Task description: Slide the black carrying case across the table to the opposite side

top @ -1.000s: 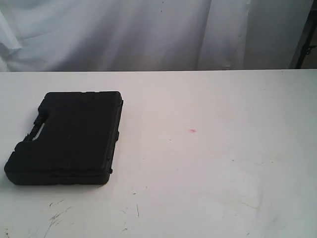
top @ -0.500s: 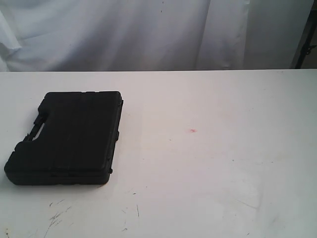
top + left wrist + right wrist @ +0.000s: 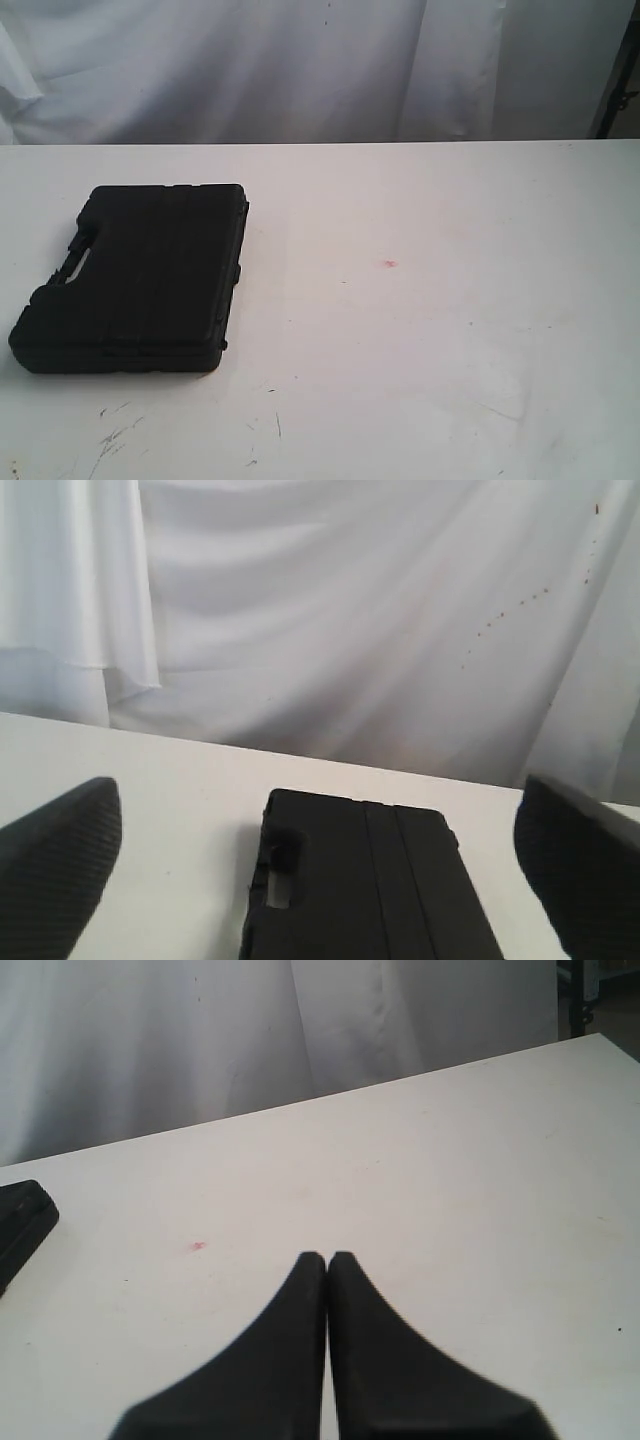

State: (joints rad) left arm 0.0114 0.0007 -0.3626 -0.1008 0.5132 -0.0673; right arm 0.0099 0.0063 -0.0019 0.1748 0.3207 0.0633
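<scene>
Across the whole lower part of the exterior view, the table [image 3: 450,330] is a wide white flat top. Behind its far edge hangs a white cloth backdrop [image 3: 300,70] in loose folds. A dark stand [image 3: 622,85] shows at the far right edge, too cropped to identify.

The black carrying case [image 3: 140,280] lies flat and closed on the left part of the table, near the left edge and well short of the middle. Its handle cut-out [image 3: 75,262] faces the left side. Its long sides run roughly front to back and slightly skewed.

The left gripper [image 3: 318,788] is spread wide, one finger [image 3: 60,865] at each side of the left wrist view. The case sits ahead and between them, handle cut-out visible. Neither finger touches it.

The right gripper [image 3: 327,1260] has its jaws pressed together tip to tip, nothing between them. It is over bare table, with only a corner of the case at the edge of the right wrist view, well apart.

Dark scuff marks [image 3: 115,435] streak the table's near edge, just in front of the case. A small pink spot [image 3: 389,264] sits near the table's middle, well apart from the case.
</scene>
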